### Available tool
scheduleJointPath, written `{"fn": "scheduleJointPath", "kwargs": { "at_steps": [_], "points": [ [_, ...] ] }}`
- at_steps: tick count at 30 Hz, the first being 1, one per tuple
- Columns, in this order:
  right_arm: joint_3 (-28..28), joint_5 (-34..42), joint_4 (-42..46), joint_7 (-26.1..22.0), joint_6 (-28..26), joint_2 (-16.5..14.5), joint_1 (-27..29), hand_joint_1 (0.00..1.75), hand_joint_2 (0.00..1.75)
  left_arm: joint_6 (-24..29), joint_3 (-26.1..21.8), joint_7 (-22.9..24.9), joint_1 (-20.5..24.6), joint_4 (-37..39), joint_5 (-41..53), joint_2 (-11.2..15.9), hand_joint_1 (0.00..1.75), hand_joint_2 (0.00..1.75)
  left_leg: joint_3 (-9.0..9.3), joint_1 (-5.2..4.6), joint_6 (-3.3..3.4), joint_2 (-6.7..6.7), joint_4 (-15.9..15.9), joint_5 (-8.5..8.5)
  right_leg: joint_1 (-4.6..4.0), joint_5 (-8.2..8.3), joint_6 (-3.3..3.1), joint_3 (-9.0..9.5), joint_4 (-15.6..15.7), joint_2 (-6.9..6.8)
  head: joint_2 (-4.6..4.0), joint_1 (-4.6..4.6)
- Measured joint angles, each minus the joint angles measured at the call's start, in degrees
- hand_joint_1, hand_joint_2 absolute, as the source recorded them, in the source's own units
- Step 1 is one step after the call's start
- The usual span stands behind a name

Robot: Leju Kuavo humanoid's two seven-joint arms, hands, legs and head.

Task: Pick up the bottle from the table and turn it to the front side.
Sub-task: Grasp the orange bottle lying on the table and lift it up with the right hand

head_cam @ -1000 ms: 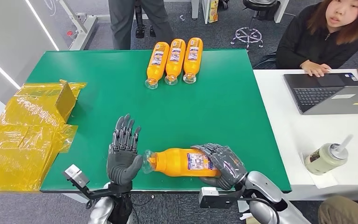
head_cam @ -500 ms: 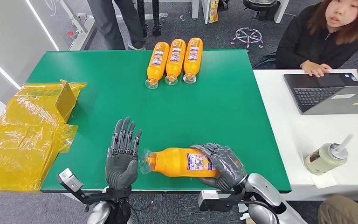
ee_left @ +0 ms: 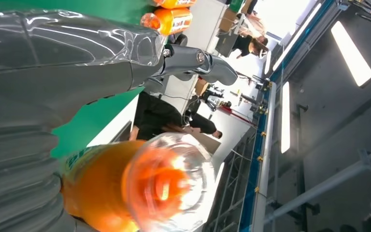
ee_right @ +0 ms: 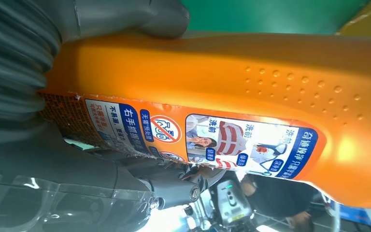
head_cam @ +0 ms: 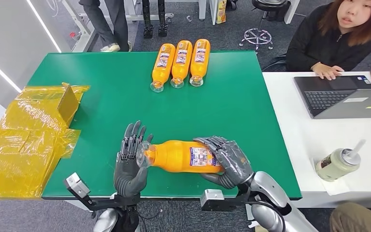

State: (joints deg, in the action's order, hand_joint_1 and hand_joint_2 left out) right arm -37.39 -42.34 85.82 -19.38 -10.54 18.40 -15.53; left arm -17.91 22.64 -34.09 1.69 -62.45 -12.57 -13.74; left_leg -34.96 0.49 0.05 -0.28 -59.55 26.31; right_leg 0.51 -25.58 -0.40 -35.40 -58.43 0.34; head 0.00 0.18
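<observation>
Right hand (head_cam: 224, 162): at the near edge of the green counter (head_cam: 232, 108), fingers wrapped round the base half of the orange bottle (head_cam: 181, 155), gripping it. The right wrist view shows its thumb (ee_right: 125, 17) pressed on the bottle's plain orange side.

Orange bottle: held on its side, just above the near part of the counter, clear cap end pointing toward the left hand. A printed label (ee_right: 207, 137) with blue and red panels lies under the right hand's fingers.

Left hand (head_cam: 130, 162): upright beside the bottle's cap end, fingers spread, palm facing the cap; holds nothing. Whether the cap touches the palm cannot be told.

Yellow plastic wrapping (head_cam: 26, 140): crumpled heap at the counter's left edge, hanging over the side.

Three orange bottles (head_cam: 181, 62): far side of the counter, lying side by side and touching, caps toward the robot.

White counter (head_cam: 299, 130): adjoining on the right; carries an open laptop (head_cam: 340, 96) and a lidded cup with straw (head_cam: 337, 163).

Seated person (head_cam: 340, 41): behind the laptop, one hand on the white counter.

Standing person's legs (head_cam: 104, 24): beyond the far left corner.
</observation>
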Motion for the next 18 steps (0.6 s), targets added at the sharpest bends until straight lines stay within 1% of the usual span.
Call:
{"fn": "scheduleJointPath", "kwargs": {
  "at_steps": [6, 12, 18],
  "points": [
    [-1.0, 0.3, -0.9, -1.2, -0.4, -4.0, -0.5, 1.75, 1.75, 0.1, 0.6, 0.3, 0.3, 0.0, 0.0, -0.1, 0.0, 1.75, 0.0, 0.0, -0.01, 0.01, 0.0, -0.01, -0.02, 0.0, 0.0, 0.0, 0.0, 0.0, 0.0, 0.02],
    [-2.8, 0.2, -1.6, -0.8, -0.4, -8.8, -0.4, 1.75, 1.75, 0.5, 1.5, 0.3, 0.6, 0.0, 0.1, -0.1, 0.0, 1.75, 0.0, 0.0, -0.01, 0.0, 0.0, 0.0, -0.02, -0.01, 0.0, -0.01, 0.0, 0.0, 0.0, 0.01],
    [-3.8, 2.0, -2.8, -0.9, 0.2, -11.6, 0.1, 1.75, 1.75, 0.6, 1.7, 0.3, 1.3, 0.1, 0.0, -0.2, 0.0, 1.75, 0.0, -0.01, -0.01, 0.0, 0.0, 0.0, -0.02, -0.01, 0.0, -0.01, 0.0, 0.0, 0.0, 0.02]
  ]
}}
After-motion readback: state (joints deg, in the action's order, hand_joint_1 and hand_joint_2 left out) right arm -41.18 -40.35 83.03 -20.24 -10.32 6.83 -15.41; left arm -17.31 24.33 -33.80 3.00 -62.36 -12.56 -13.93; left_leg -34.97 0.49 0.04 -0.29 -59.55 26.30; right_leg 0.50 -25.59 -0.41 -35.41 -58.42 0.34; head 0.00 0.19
